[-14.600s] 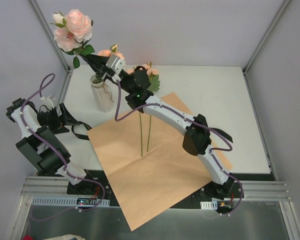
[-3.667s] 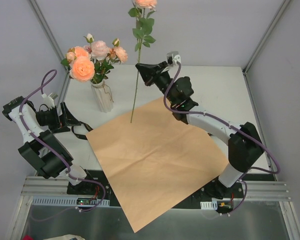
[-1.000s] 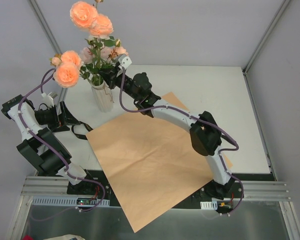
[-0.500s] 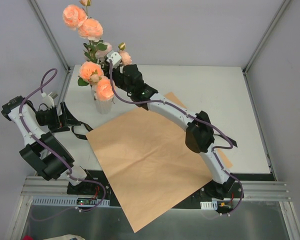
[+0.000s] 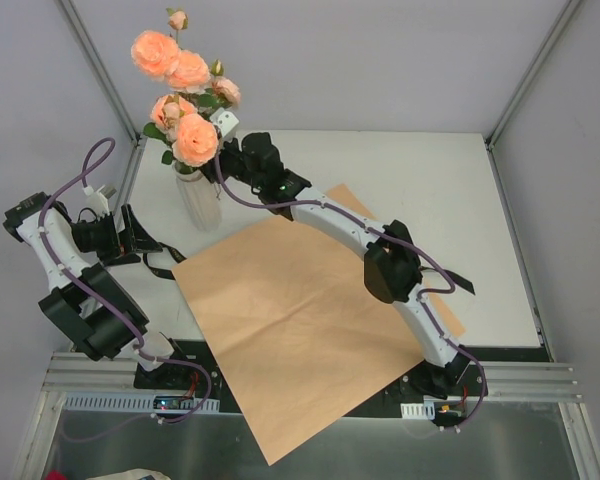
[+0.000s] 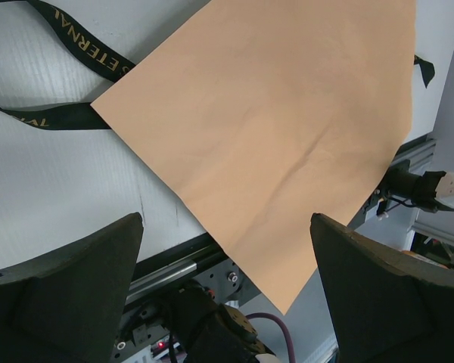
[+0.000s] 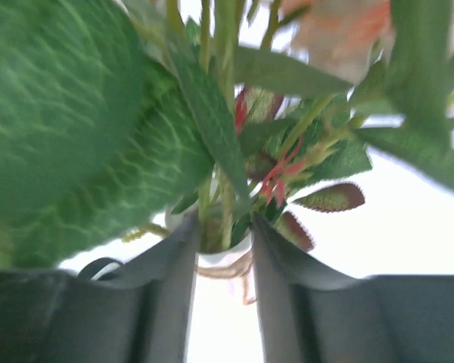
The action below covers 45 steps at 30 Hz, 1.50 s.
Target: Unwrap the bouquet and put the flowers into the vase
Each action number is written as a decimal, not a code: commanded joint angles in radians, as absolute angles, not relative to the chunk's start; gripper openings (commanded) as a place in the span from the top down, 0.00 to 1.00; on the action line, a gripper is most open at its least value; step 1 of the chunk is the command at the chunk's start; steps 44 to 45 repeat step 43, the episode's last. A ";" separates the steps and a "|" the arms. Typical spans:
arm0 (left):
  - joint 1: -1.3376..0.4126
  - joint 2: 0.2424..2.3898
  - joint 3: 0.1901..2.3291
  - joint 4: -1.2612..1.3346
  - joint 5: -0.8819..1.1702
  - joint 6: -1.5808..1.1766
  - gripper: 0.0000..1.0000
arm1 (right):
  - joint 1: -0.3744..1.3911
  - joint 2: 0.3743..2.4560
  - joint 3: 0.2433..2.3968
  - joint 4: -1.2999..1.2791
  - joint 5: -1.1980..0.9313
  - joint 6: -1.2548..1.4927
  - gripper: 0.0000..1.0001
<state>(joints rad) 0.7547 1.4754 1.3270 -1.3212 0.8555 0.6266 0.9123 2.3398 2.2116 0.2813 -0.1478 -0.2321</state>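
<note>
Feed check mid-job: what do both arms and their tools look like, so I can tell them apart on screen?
They match. The left arm and right arm both have white links, bulky black joints and a purple cable looped alongside. The left tool has broad, dark, wedge-shaped fingers. The right tool looks dark grey too.

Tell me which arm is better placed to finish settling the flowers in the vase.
Right. Its claw sits at the vase mouth, slightly parted among the flowers. The left claw hangs open over the paper and ribbon, away from the vase.
</note>
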 commanded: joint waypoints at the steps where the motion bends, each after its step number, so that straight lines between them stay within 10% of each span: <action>1: 0.764 1.483 1.325 -1.371 0.881 0.660 0.08 | 0.923 2.313 2.229 0.212 -0.184 -0.242 0.51; 10: 0.765 1.493 1.327 -1.364 0.887 0.657 0.08 | 0.888 2.177 2.148 0.037 -0.124 -0.222 0.19; 11: 0.764 1.493 1.327 -1.362 0.887 0.655 0.08 | 0.885 2.149 2.104 0.025 -0.118 -0.222 0.03; 30: 0.585 1.344 1.187 -1.197 0.870 0.504 0.05 | 0.762 1.523 1.383 -0.452 0.205 -0.034 0.04; 45: 0.322 1.313 1.138 -0.986 0.726 0.319 0.03 | 0.680 1.362 1.272 -0.607 0.298 -0.020 0.04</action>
